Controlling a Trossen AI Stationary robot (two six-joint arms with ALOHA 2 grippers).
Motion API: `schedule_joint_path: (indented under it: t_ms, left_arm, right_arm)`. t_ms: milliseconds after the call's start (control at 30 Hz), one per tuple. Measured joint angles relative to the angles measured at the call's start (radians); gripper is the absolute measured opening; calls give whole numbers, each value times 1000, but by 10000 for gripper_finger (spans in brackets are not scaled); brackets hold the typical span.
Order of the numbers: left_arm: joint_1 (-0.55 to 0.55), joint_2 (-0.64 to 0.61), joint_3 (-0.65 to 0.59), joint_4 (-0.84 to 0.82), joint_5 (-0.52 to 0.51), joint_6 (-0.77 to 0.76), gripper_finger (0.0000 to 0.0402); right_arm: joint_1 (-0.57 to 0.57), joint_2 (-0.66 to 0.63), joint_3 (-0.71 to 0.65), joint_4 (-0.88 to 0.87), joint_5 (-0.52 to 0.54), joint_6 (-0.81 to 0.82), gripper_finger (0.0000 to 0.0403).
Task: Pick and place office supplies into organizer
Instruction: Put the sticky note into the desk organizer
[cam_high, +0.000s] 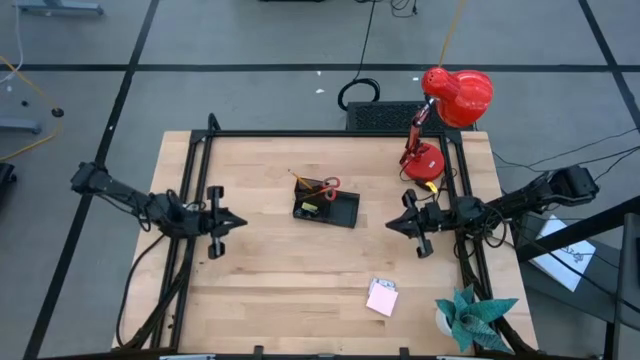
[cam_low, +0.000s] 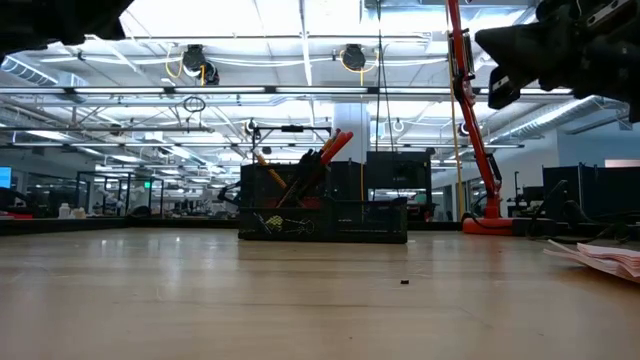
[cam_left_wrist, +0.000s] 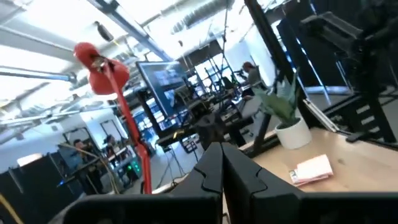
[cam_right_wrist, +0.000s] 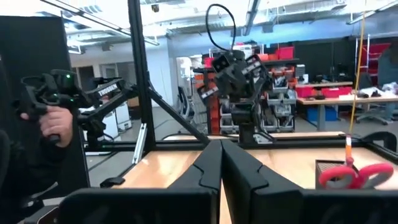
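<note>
The left gripper (cam_high: 232, 222) hangs above the left part of the table (cam_high: 270, 290), its fingers (cam_left_wrist: 211, 168) pressed together on nothing, well apart from any supply (a waiting pose, by the look of it). Right of it, at the table's middle and toward the far edge, sits the organizer (cam_high: 330, 208). The red-handled scissors (cam_high: 328, 185) and an orange pencil (cam_high: 303, 180) stand slanting in its taller section, handles up, likely because that section is deep enough to prop long things. A small yellow piece (cam_high: 310, 209) lies in a lower compartment.

Nearer and to the right, the pink sticky-note pad (cam_high: 382, 297) lies flat on the bare wood, outside the organizer; it seems to be the main item left to place. The right gripper (cam_high: 397, 224) hovers right of the organizer, its fingers (cam_right_wrist: 214, 165) also clenched and empty. The red lamp (cam_high: 440, 120) stands at the far right, and the teal paper plant (cam_high: 470, 315) at the near right corner.
</note>
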Motion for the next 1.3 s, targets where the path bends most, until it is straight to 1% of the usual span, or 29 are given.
schedule_joint_path:
  t_ms: [133, 267, 433, 500, 567, 633, 733, 900, 1033, 1100, 1200, 1300]
  left_arm:
    - [37, -11, -6, -67, -9, -10, 6]
    - [101, -11, -6, -103, 107, 20, 2]
    - [208, -11, -6, -102, 228, -45, 8]
    - [237, -11, -6, -102, 245, -76, 9]
    - [257, -11, -6, -101, 237, -94, 9]
    - [269, -11, -6, -100, 210, -112, 9]
    - [281, -11, -6, -100, 189, -145, 10]
    - [286, -11, -6, -105, 187, -205, 10]
    - [286, -11, -5, -118, 187, -238, 10]
    - [286, -10, -5, -139, 186, -256, 10]
    - [286, -11, -5, -157, 186, -280, 10]
    - [286, -11, -5, -166, 186, -306, 10]
  right_arm:
    - [11, 0, -1, -3, 0, 1, 4]
    - [31, 1, -1, -17, 2, 3, 4]
    - [44, 0, 4, -32, 3, 13, 4]
    - [54, 1, 25, -127, 4, 52, 6]
    - [71, 9, 64, -281, 6, 99, 16]
    - [95, 24, 131, -386, 43, 138, 36]
    - [133, 69, 217, -552, 86, 152, 82]
    - [189, 159, 364, -683, 79, 197, 184]
    - [235, 239, 478, -886, 48, 272, 254]
    - [256, 278, 530, -964, 49, 290, 277]
    - [277, 338, 575, -1059, 43, 292, 296]
    - [274, 374, 593, -1073, -30, 316, 301]
